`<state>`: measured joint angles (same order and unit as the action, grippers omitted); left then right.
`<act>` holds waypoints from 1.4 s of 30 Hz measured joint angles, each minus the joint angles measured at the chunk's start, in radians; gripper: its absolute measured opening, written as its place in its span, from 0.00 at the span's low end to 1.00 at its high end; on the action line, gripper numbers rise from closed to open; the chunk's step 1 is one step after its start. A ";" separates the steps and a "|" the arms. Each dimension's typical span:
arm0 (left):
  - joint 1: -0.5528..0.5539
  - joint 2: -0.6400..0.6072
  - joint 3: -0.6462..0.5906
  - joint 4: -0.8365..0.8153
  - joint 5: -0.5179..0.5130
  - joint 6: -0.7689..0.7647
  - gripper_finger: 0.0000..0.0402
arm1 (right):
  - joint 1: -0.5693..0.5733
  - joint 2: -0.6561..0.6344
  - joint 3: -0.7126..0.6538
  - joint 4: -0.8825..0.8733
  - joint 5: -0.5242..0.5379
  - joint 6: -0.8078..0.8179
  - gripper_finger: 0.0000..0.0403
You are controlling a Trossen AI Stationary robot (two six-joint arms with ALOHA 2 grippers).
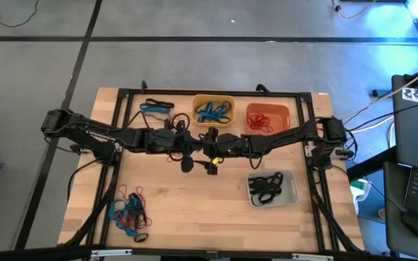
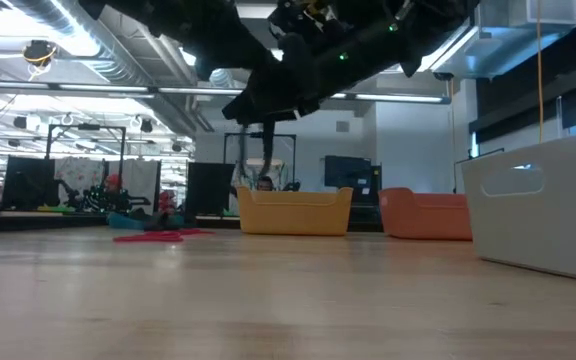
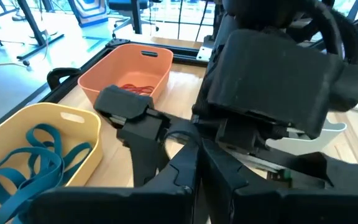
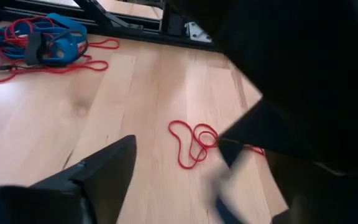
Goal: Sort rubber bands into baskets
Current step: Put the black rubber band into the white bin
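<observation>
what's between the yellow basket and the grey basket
In the high view, both grippers meet over the bare wood between the yellow basket and the grey basket; a red band lies beneath them.

Blue bands (image 1: 213,112) fill yellow basket (image 1: 227,101), red bands (image 1: 259,119) orange basket (image 1: 287,112).

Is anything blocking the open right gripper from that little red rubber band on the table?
Partly. The left arm hangs close over the red rubber band, crowding the right gripper, whose jaws are open. The wood around the band looks bare.
</observation>
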<state>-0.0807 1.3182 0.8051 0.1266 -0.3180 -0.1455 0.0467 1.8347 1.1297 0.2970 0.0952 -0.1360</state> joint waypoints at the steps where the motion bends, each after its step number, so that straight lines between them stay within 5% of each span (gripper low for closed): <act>1: 0.000 0.000 0.000 -0.002 0.000 0.000 0.04 | 0.000 0.000 0.000 0.000 0.000 0.001 0.82; 19: -0.012 0.000 0.000 -0.011 0.000 0.006 0.04 | 0.000 0.000 0.000 -0.004 -0.001 -0.003 0.03; 26: -0.036 0.000 0.000 0.000 0.018 0.047 0.06 | 0.000 0.000 0.000 -0.008 -0.047 -0.003 0.05; 36: -0.048 -0.020 0.000 -0.049 0.032 0.069 0.36 | 0.008 -0.046 0.000 -0.094 -0.064 -0.030 0.03; 42: -0.055 -0.079 0.000 -0.133 0.031 0.062 0.43 | 0.049 -0.178 0.000 -0.280 -0.053 -0.030 0.01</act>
<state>-0.1358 1.2387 0.8051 -0.0065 -0.2866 -0.0833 0.0954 1.6564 1.1297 0.0172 0.0418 -0.1660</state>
